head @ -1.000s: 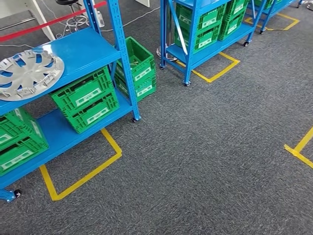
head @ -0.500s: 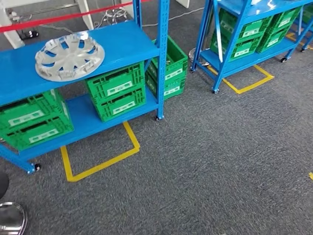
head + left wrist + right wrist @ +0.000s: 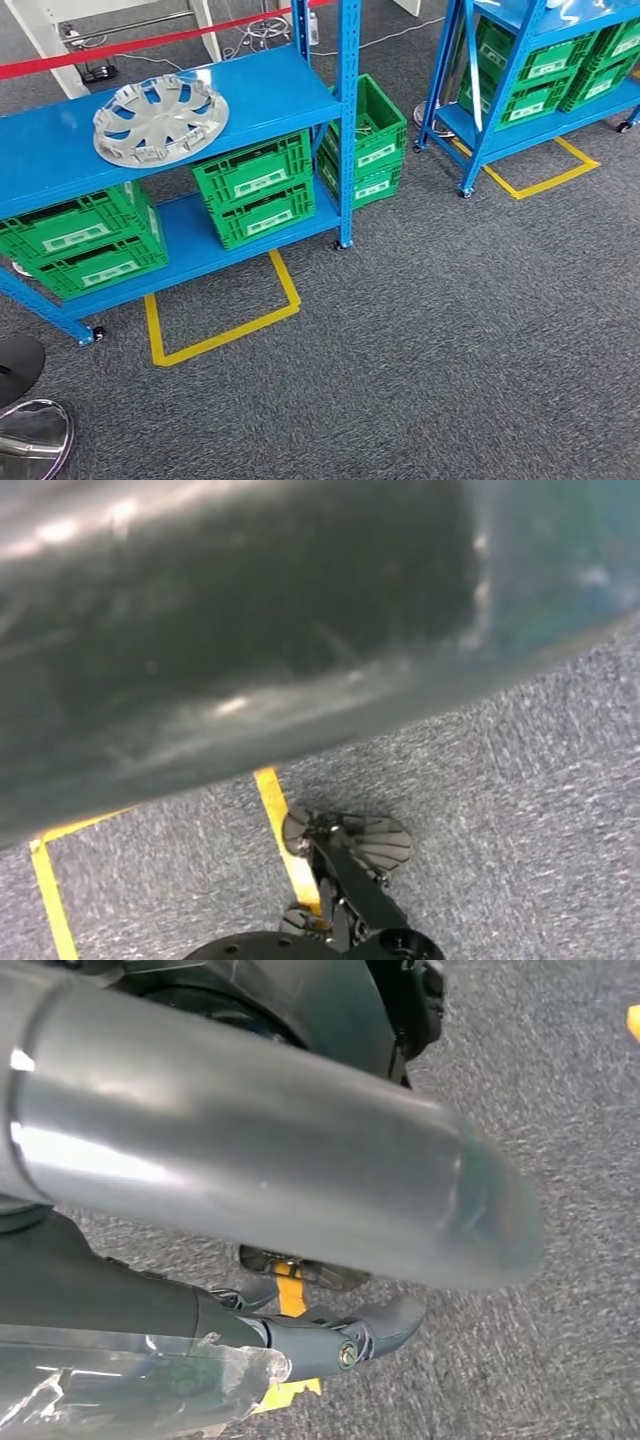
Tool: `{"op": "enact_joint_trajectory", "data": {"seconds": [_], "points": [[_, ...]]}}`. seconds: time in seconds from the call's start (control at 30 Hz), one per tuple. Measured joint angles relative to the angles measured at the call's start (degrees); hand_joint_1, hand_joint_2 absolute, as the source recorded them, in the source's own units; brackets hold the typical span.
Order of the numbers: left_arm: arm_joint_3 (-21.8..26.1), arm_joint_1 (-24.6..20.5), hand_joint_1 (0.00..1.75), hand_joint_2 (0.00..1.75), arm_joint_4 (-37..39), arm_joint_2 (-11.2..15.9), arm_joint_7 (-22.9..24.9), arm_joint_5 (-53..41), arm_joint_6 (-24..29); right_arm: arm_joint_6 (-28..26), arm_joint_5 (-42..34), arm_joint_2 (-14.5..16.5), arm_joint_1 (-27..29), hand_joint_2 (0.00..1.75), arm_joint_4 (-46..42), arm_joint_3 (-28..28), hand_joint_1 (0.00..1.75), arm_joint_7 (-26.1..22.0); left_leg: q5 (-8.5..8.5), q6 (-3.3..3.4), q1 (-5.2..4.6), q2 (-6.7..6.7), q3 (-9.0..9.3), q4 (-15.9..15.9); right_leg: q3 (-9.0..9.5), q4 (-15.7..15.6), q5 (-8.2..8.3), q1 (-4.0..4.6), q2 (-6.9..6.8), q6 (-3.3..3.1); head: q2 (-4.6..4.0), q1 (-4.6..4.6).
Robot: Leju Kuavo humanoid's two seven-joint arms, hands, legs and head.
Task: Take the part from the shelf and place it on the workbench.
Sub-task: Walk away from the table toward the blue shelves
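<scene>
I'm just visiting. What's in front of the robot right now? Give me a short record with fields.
part: silver hubcap, lying flat on the upper board of the near blue shelf
below it: green crates on the lower board
beside the shelf: two more green crates, stacked on the floor
floor: grey carpet with yellow tape
robot hands: holding nothing; right open, left unclear whether open or closed

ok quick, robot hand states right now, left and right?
Left robot hand: cannot tell if open or closed, too blurred; holding nothing.
Right robot hand: open, fingers extended, holding nothing.
</scene>
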Motion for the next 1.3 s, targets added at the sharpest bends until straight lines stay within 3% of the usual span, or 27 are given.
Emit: {"op": "enact_joint_trajectory", "data": {"seconds": [0.07,0.1,0.13,0.17,0.2,0.27,0.3,0.37,0.47,0.5,0.57,0.6,0.63,0.67,0.7,0.73,0.8,0.83,0.93,1.0,1.1,1.13,1.17,1.2,1.23,1.3], "points": [[-0.15,-0.02,0.0,0.0,0.13,0.0,0.0,0.01,0.04,0.02,-0.03,-0.03,0.05,0.0,0.02,-0.02,0.0,-0.05,-3.61,-0.24,0.0,0.4,-4.05,7.88,0.03,0.01,-0.2,0.15,-0.25,-0.46,0.0,-0.15],[-0.18,-0.02,0.0,0.0,0.21,0.01,0.0,0.01,0.05,0.03,-0.03,-0.04,0.09,0.0,0.04,-0.02,0.0,-0.06,-4.6,-0.25,0.0,0.45,-5.91,11.22,0.1,0.01,-0.3,0.24,-0.37,-0.59,0.0,-0.13],[-0.18,-0.01,0.0,0.0,0.29,0.01,0.0,0.02,0.06,0.03,-0.05,-0.05,0.13,0.0,0.07,-0.02,0.0,-0.08,-4.5,-0.17,-0.02,0.46,-7.04,12.91,0.21,0.01,-0.43,0.32,-0.45,-0.69,0.0,-0.13],[-0.2,0.0,0.0,0.0,0.36,0.01,0.0,0.04,0.08,0.04,-0.08,-0.07,0.16,0.0,0.1,-0.02,0.0,-0.1,-3.16,0.01,-0.04,0.47,-7.04,12.26,0.4,0.01,-0.57,0.4,-0.5,-0.73,0.0,-0.13],[-0.22,0.0,0.0,0.0,0.41,0.01,0.0,0.1,0.1,0.07,-0.13,-0.08,0.16,0.0,0.14,-0.03,0.0,-0.16,-0.96,0.28,-0.1,0.49,-5.99,9.53,0.67,0.01,-0.74,0.46,-0.52,-0.7,0.0,-0.12],[-0.37,0.01,0.0,0.0,0.46,0.02,0.04,0.42,0.3,0.13,-0.28,-0.08,0.11,0.0,0.29,-0.05,0.0,-0.38,3.1,1.06,-0.37,0.76,-2.63,1.79,1.1,0.07,-1.24,0.63,-0.5,-0.44,0.0,-0.14],[-0.57,0.0,0.0,0.0,0.47,0.03,0.1,0.81,0.61,0.13,-0.35,-0.1,0.07,0.0,0.39,-0.07,0.0,-0.55,3.91,1.31,-0.5,0.92,-1.35,-1.04,1.13,0.08,-1.51,0.74,-0.51,-0.22,0.0,-0.1],[-1.37,0.04,0.0,0.0,0.5,0.05,0.32,2.09,1.76,0.07,-0.39,-0.19,-0.02,0.0,0.69,-0.16,0.0,-0.84,3.57,1.65,-0.71,1.01,-0.37,-3.21,1.18,-0.09,-1.94,0.87,-0.61,0.38,0.0,-0.05],[-3.36,0.58,0.0,0.0,0.53,-0.05,1.28,4.76,3.59,-0.01,-0.23,-0.48,-0.27,0.0,1.17,-0.31,0.0,-1.15,3.45,2.38,-0.46,0.79,0.25,-3.86,1.13,0.82,-2.96,0.73,-0.79,1.37,0.0,0.11],[-4.2,0.8,0.0,0.0,0.52,-0.09,1.76,5.64,3.97,-0.02,-0.15,-0.57,-0.36,0.0,1.4,-0.33,0.0,-1.28,3.41,2.67,-0.32,0.78,0.56,-4.05,0.21,2.96,-4.15,0.69,-0.78,1.66,0.0,0.23],[-5.88,1.17,0.0,0.0,0.51,-0.1,2.43,6.89,4.46,-0.05,-0.01,-0.67,-0.46,0.0,1.86,-0.35,0.0,-1.48,3.01,3.11,-0.27,0.79,1.04,-4.1,-3.72,10.45,-7.52,0.58,-0.74,2.1,0.0,0.48],[-6.57,1.32,0.0,0.0,0.51,-0.1,2.6,7.16,4.59,-0.07,0.01,-0.73,-0.44,0.0,2.08,-0.36,0.0,-1.51,2.75,3.19,-0.29,0.75,1.31,-4.1,-5.88,14.06,-8.64,0.53,-0.74,2.28,0.0,0.51],[-7.12,1.5,0.0,0.0,0.51,-0.11,2.73,7.35,4.68,-0.09,0.03,-0.81,-0.4,0.0,2.26,-0.37,0.0,-1.54,2.44,3.21,-0.29,0.68,1.68,-4.09,-7.38,16.13,-8.68,0.5,-0.74,2.4,0.0,0.54],[-7.61,1.7,0.0,0.0,0.51,-0.12,2.93,7.54,4.73,-0.11,0.07,-0.89,-0.38,0.0,2.43,-0.38,0.0,-1.57,2.09,3.14,-0.28,0.59,2.15,-4.09,-7.83,15.97,-7.48,0.46,-0.74,2.47,0.0,0.57],[-8.07,1.95,0.0,0.0,0.49,-0.14,3.18,7.77,4.76,-0.14,0.12,-0.97,-0.37,0.0,2.6,-0.38,0.0,-1.65,1.69,3.02,-0.25,0.52,2.73,-4.08,-7.18,13.6,-5.26,0.4,-0.74,2.49,0.0,0.57],[-8.6,2.2,0.0,0.0,0.46,-0.17,3.43,8.08,4.8,-0.2,0.23,-1.02,-0.39,0.0,2.74,-0.39,0.0,-1.76,1.23,2.83,-0.21,0.46,3.36,-4.07,-5.75,9.78,-2.56,0.3,-0.74,2.52,0.0,0.57],[-9.66,2.66,0.0,0.0,0.21,-0.17,3.99,8.71,4.93,-0.39,0.47,-1.08,-0.57,0.0,3.23,-0.39,0.0,-2.05,0.29,2.25,-0.39,0.36,4.24,-3.89,-2.78,3.25,0.51,0.22,-0.52,2.32,0.0,0.6],[-10.15,2.82,0.0,0.0,0.03,-0.15,4.18,8.93,4.99,-0.5,0.56,-1.08,-0.69,0.0,3.48,-0.39,0.0,-2.19,-0.01,1.98,-0.49,0.3,4.43,-3.83,-1.95,1.67,0.85,0.23,-0.42,2.07,0.0,0.53],[-11.24,3.25,0.0,0.0,-0.49,-0.13,4.41,9.17,5.1,-0.69,0.64,-1.09,-0.96,0.0,3.91,-0.39,0.0,-2.43,-0.42,1.46,-0.51,0.16,4.58,-3.94,-1.48,1.09,0.26,0.31,-0.52,0.91,0.0,0.18],[-11.74,3.41,0.0,0.0,-0.73,-0.11,4.43,9.21,5.09,-0.76,0.66,-1.15,-1.05,0.0,4.08,-0.39,0.0,-2.51,-1.96,0.94,-0.45,0.34,3.47,-1.47,-1.1,0.77,0.0,0.19,-1.01,0.15,0.0,-0.05],[-12.28,3.55,0.0,0.0,-0.91,-0.1,4.44,9.22,5.09,-0.78,0.67,-1.2,-1.25,0.0,4.41,-0.39,0.0,-2.6,-6.31,0.44,-0.43,0.55,-2.92,9.76,-0.47,0.61,-0.63,0.18,-2.15,-0.62,0.0,-0.34],[-12.45,3.67,0.0,0.0,-0.93,-0.11,4.45,9.2,5.09,-0.78,0.68,-1.22,-1.3,0.0,4.54,-0.39,0.0,-2.63,-6.57,0.41,-0.44,0.56,-4.88,12.55,-0.16,0.61,-0.91,0.18,-2.57,-0.71,0.0,-0.4],[-12.61,3.8,0.0,0.0,-0.95,-0.11,4.51,9.18,5.09,-0.78,0.68,-1.25,-1.34,0.0,4.65,-0.39,0.0,-2.66,-5.65,0.45,-0.43,0.6,-5.93,13.41,0.24,0.61,-1.24,0.18,-2.99,-0.72,0.0,-0.41],[-12.72,3.93,0.0,0.0,-0.98,-0.12,4.61,9.14,5.09,-0.78,0.68,-1.26,-1.37,0.0,4.77,-0.39,0.0,-2.7,-3.56,0.55,-0.44,0.78,-5.89,12.02,0.77,0.6,-1.61,0.18,-3.45,-0.67,0.0,-0.42],[-12.78,4.03,0.0,0.0,-1.02,-0.13,4.73,9.12,5.09,-0.78,0.69,-1.28,-1.39,0.0,4.87,-0.39,0.0,-2.74,-0.8,0.74,-0.48,1.4,-4.97,8.91,1.34,0.59,-2.0,0.18,-3.9,-0.58,0.0,-0.43],[-12.9,4.05,0.0,0.0,-1.14,-0.17,4.94,9.09,5.09,-0.78,0.69,-1.28,-1.38,0.0,5.18,-0.39,0.0,-2.82,3.06,1.21,-0.87,4.54,-2.51,1.8,2.08,0.62,-2.99,0.47,-4.82,-0.09,0.0,-0.51]]}}
